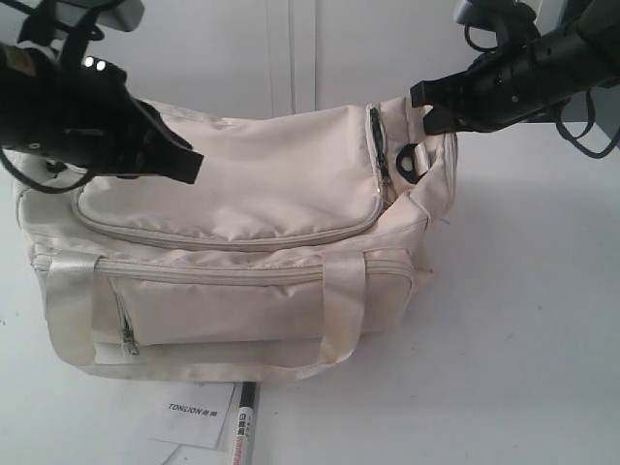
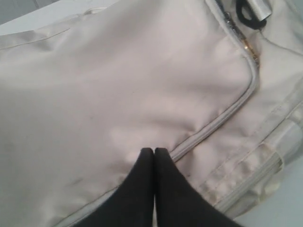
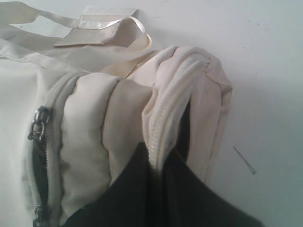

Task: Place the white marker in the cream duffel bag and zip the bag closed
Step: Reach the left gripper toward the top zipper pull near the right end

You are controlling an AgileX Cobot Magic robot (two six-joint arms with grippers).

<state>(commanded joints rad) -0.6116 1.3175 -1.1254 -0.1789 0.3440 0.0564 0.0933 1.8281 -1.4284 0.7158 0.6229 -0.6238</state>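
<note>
The white marker (image 1: 243, 426) lies outside the bag on the table (image 1: 523, 339), just beside the TONLION card (image 1: 199, 412) and well apart from both our pairs of fingers. Our left gripper (image 2: 154, 151) hovers above the cream duffel bag (image 1: 242, 184) at its top flap, fingers together and holding nothing. Our right gripper (image 3: 158, 155) pinches the bag's end fold, near the zip slider (image 3: 40, 124). We judge that we are steadying the bag for opening. Next, the slider needs catching and drawing along the curved zip.
</note>
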